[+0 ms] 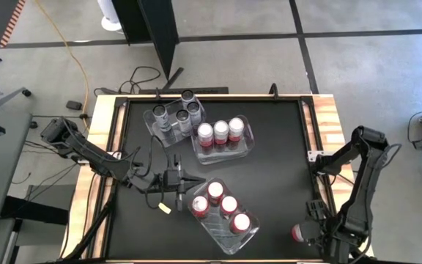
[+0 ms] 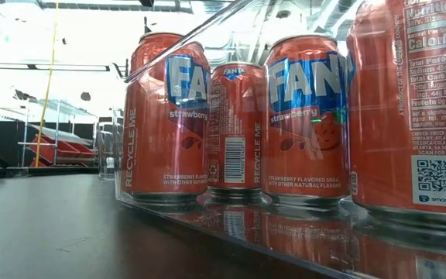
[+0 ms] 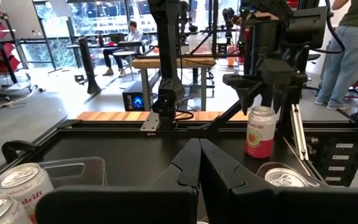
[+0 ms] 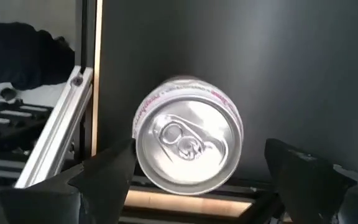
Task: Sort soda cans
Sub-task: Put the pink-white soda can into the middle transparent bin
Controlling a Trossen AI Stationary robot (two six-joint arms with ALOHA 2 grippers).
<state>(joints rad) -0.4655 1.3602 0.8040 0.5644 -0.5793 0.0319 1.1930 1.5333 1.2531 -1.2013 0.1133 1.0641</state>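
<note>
One red-and-white soda can (image 4: 188, 144) stands upright alone near the table's near right corner (image 1: 297, 234), also seen from the left wrist (image 3: 261, 132). My right gripper (image 4: 199, 149) hangs open just above it, a finger on either side of its silver top without touching. My left gripper (image 1: 195, 180) is shut and hovers over the table's middle, between the bins, pointing toward the right edge (image 3: 199, 163). Other cans stand in three clear bins: dark grey ones (image 1: 174, 115), red-and-white ones (image 1: 221, 133) and red ones (image 1: 224, 207). The low view shows only the red cans (image 2: 304, 120).
The far left bin (image 1: 156, 126), the middle bin (image 1: 249, 139) and the near bin (image 1: 249, 238) take up the table's centre. A raised metal rail (image 4: 55, 137) runs along the table's right edge beside the lone can. Bare black mat lies between the bins and that can. One person stands and another sits in the room beyond.
</note>
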